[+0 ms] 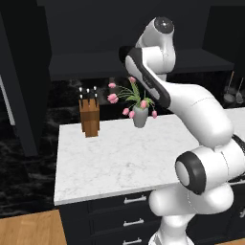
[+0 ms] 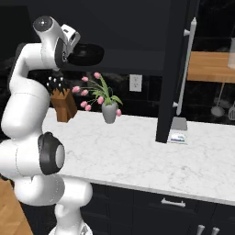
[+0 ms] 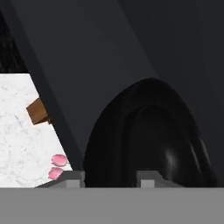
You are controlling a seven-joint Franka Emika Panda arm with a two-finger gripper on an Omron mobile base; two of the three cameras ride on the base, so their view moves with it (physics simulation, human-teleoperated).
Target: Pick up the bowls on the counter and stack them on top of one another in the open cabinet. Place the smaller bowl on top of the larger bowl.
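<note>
Black cabinet [image 2: 128, 27] over marble counter [image 1: 119, 158]: gripper [image 3: 111, 177] at its shelf with the bowl [image 2: 87, 54]; grip unclear

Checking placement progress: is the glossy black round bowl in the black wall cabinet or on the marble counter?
In the cabinet: the glossy black bowl sits up at the matte black cabinet's shelf level, above the marble counter.

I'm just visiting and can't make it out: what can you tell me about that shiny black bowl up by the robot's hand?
The glossy black round bowl looks smooth, like glazed ceramic or plastic, with a plain surface and soft highlights. It sits high above the white marble counter, at the dark shelf recess of the matte black wall cabinet, right at the gripper. In the hand view it looms close; whether it rests on the shelf is unclear.
</note>
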